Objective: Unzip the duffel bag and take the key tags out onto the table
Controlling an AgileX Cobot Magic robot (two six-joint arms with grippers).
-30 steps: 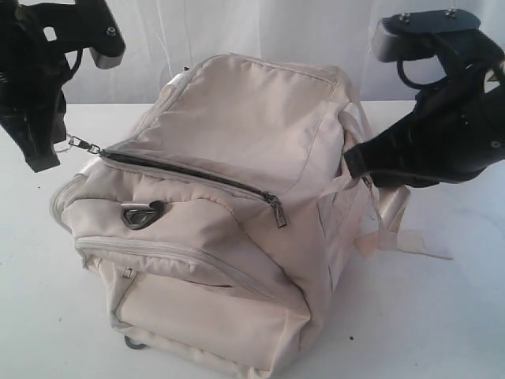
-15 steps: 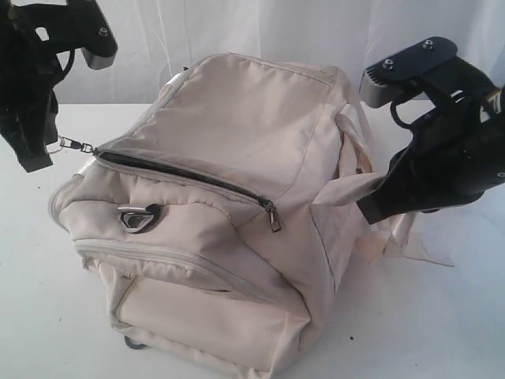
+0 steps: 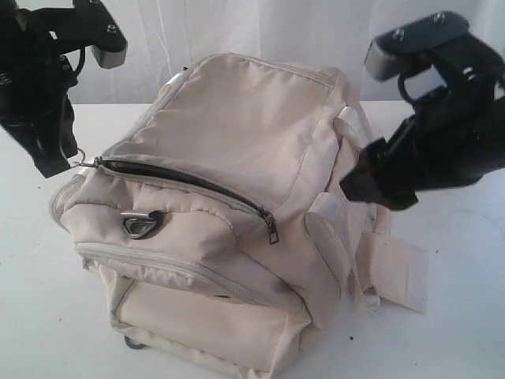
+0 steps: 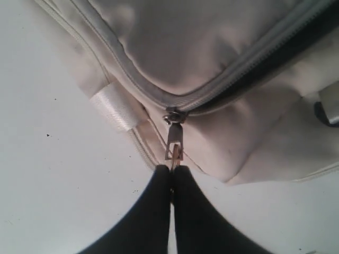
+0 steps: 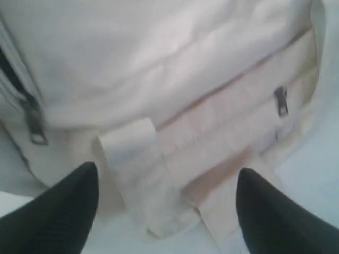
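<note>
- Since half a second ago: right end effector [image 3: 367, 185] has come off the webbing strap [image 3: 335, 229], which now droops down the duffel bag's [image 3: 237, 126] side. Its fingers are spread wide above the strap.
- Grip: left end effector [image 4: 171, 170] pressed together on the zipper pull [image 4: 175, 142] at the bag's left corner.
- Axis: zip opening [image 3: 181, 185] runs away from that pinch toward the second slider [image 3: 272, 227]; left arm nearer.
- Contents: key tags unseen, presumably inside; bag rests on the surface [image 3: 450, 316].
- Views: left wrist and exterior show the pinch; exterior alone shows the opening's length.
</note>
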